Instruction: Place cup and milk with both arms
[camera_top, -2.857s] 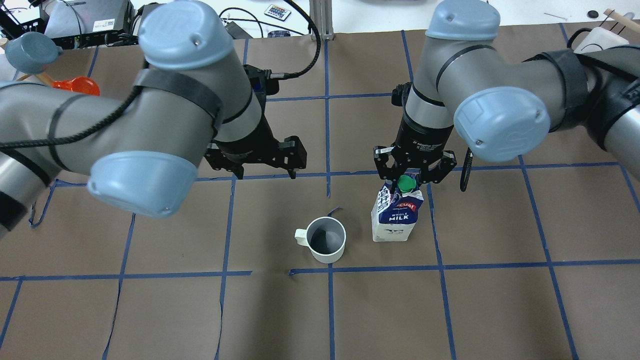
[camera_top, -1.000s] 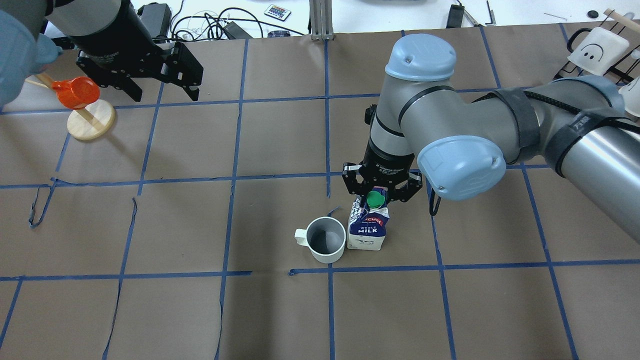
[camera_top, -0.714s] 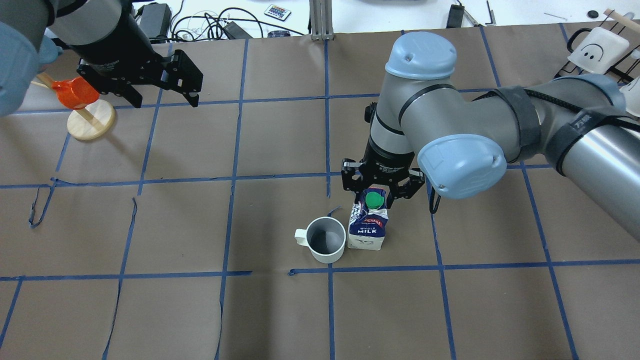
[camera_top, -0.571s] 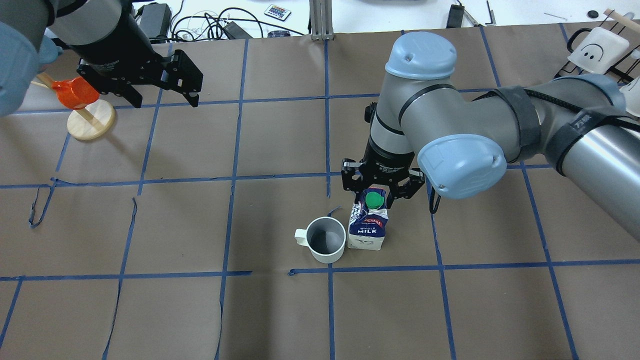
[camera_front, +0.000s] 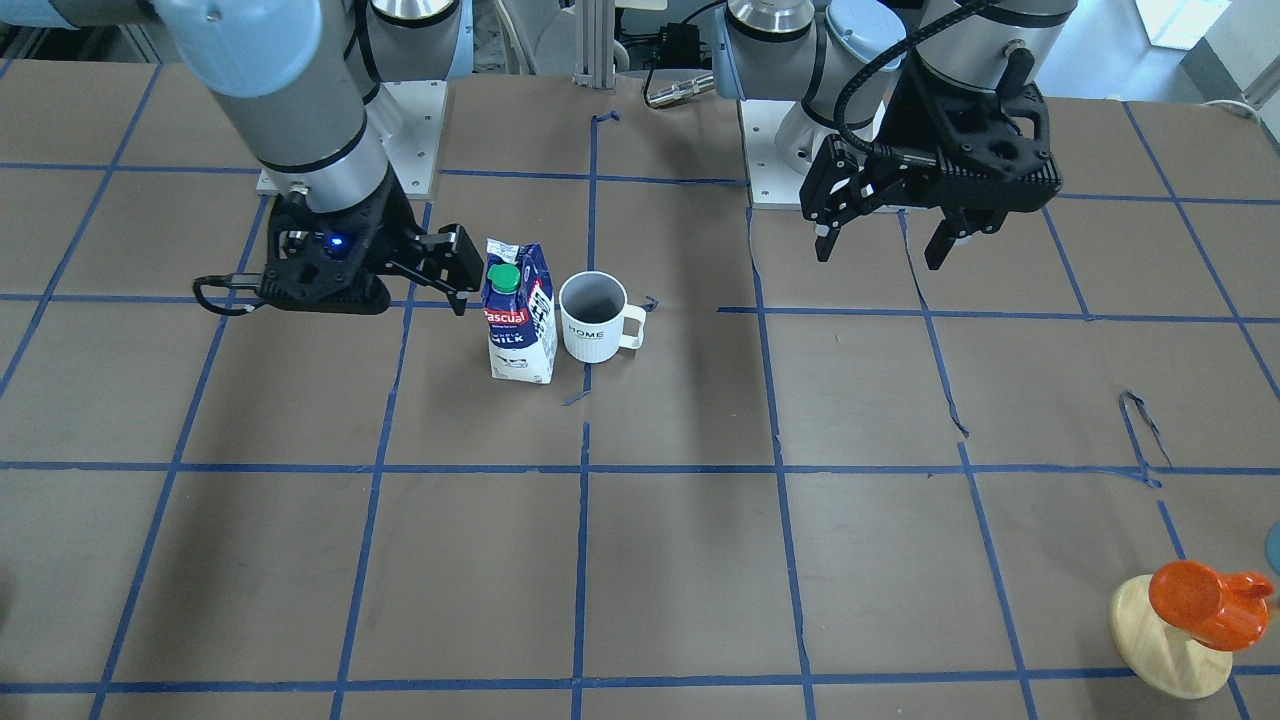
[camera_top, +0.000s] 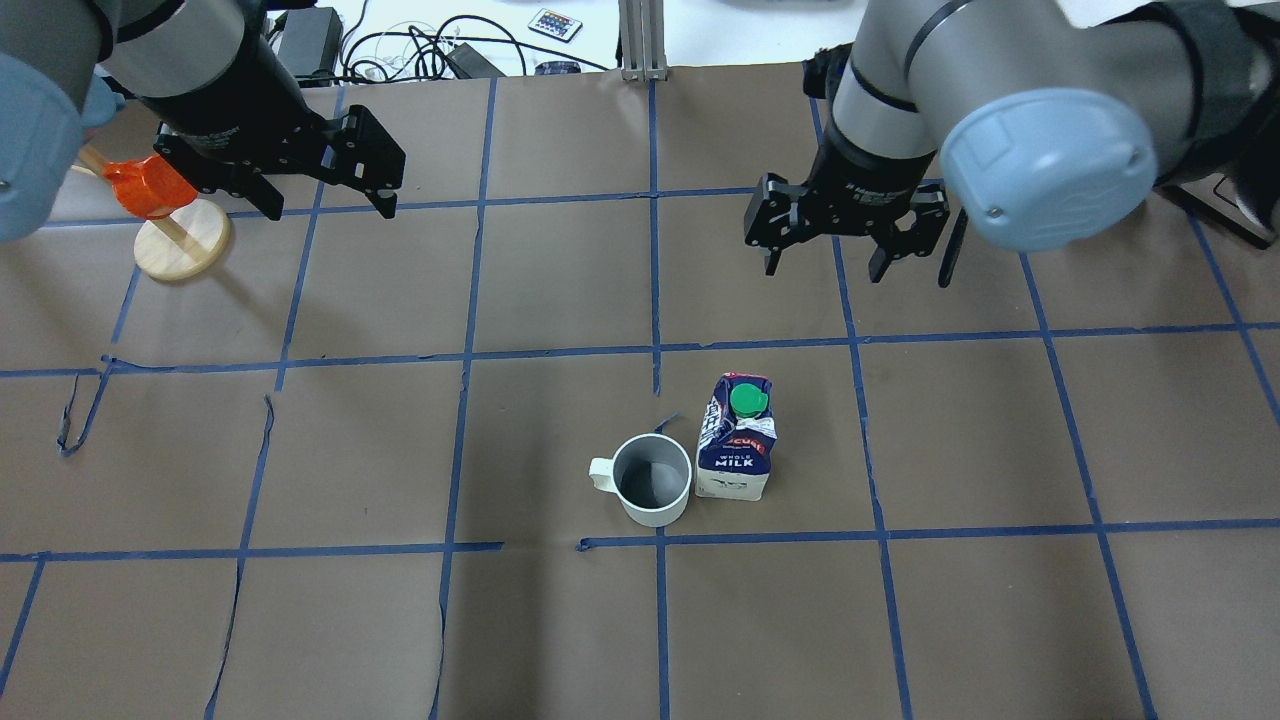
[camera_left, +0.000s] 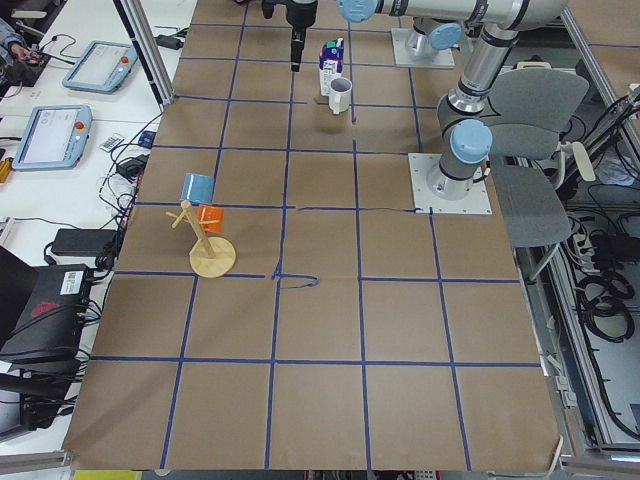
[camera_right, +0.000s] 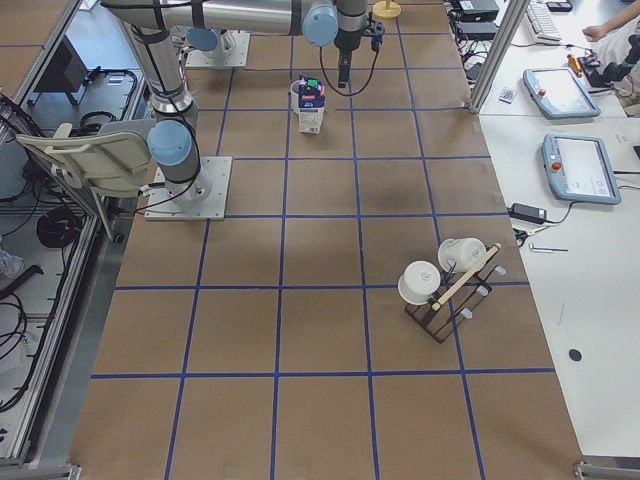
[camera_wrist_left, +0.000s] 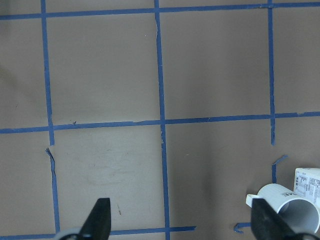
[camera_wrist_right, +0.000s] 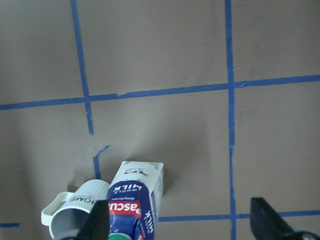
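Standing upright near the table's (camera_top: 1000, 620) middle were one cup (camera_top: 652, 480) and one milk (camera_top: 737, 455) carton, just beside each other, the cup's handle turned toward the robot's left. Two grippers hung clear of both, each with jaws spread and holding nothing. The right gripper (camera_top: 824, 270) was beyond the carton, the left gripper (camera_top: 328, 206) well apart, high above the table.

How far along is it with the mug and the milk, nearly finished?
Looks essentially done: the cup and the milk stand upright side by side on the table. Nothing is in hand: the left end effector and right end effector are open, empty and clear of them. Probably nothing of the placing is left.
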